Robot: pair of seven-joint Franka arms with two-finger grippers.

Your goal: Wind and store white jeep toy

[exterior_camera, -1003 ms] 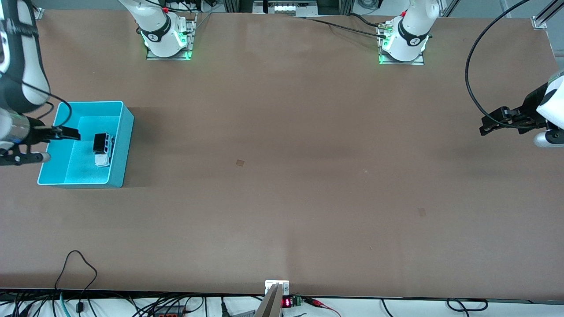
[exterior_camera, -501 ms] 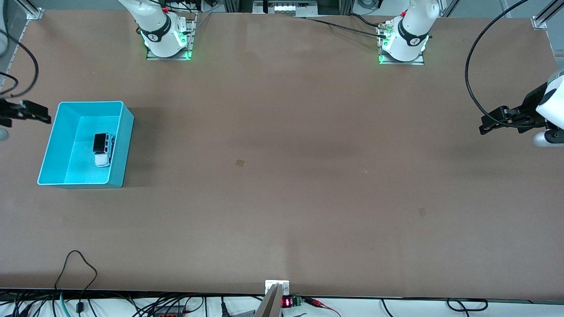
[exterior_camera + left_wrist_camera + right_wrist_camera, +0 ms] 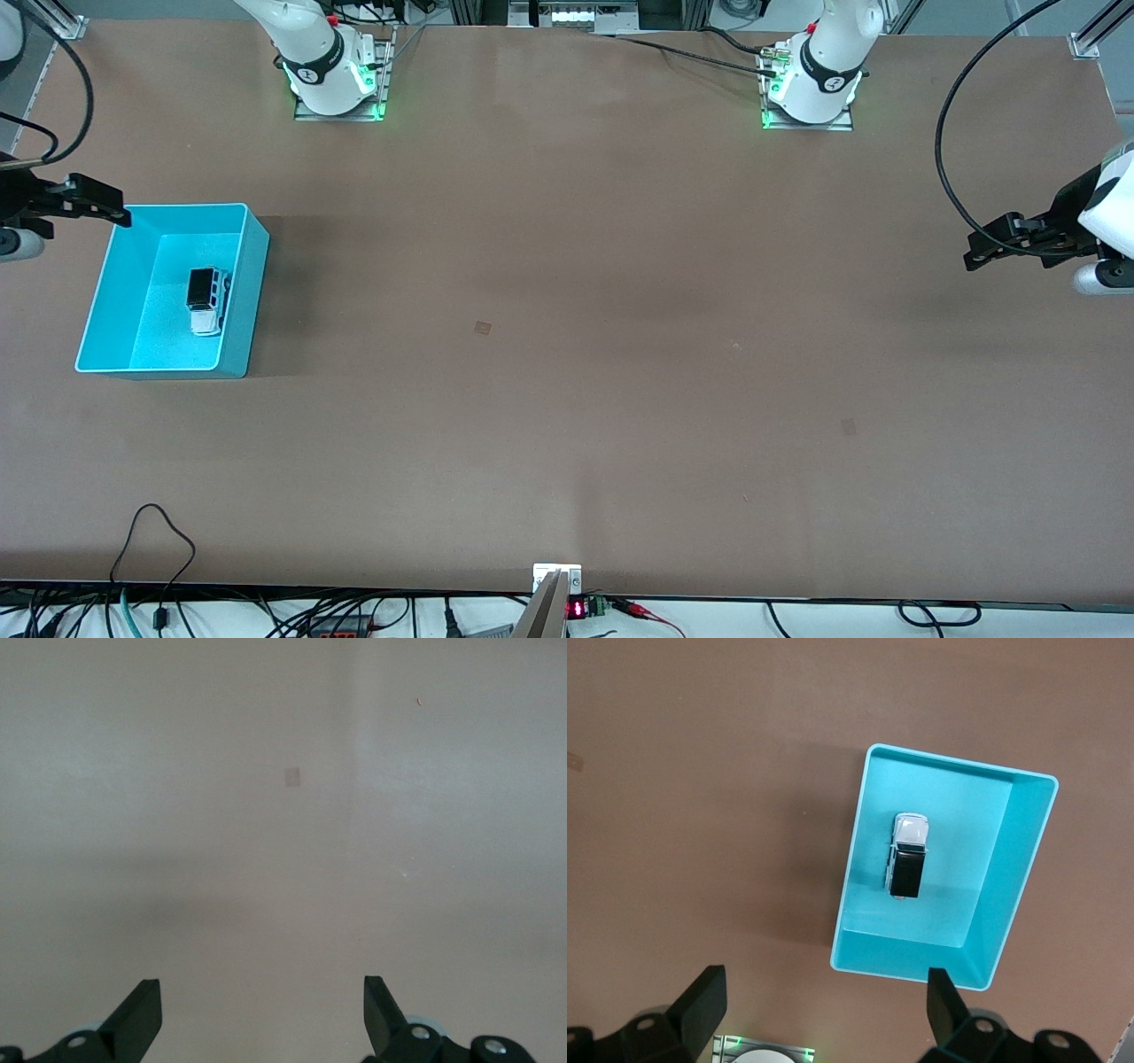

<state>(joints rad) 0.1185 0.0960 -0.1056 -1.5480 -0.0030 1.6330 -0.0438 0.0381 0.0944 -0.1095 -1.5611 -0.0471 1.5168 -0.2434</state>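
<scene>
The white jeep toy, with its black roof up, lies inside the turquoise bin at the right arm's end of the table. It also shows in the right wrist view, inside the bin. My right gripper is open and empty, up in the air over the bin's corner nearest the robots' bases; its fingertips show wide apart. My left gripper is open and empty over bare table at the left arm's end, and waits there; its fingertips stand wide apart.
The two arm bases stand along the table's edge by the robots. A black cable arcs over the left arm's end. Loose cables lie at the edge nearest the front camera.
My right gripper rose out of the bin, swung toward the table's end, then came back over the bin's corner. The jeep stays in the bin. The left arm has not moved.
</scene>
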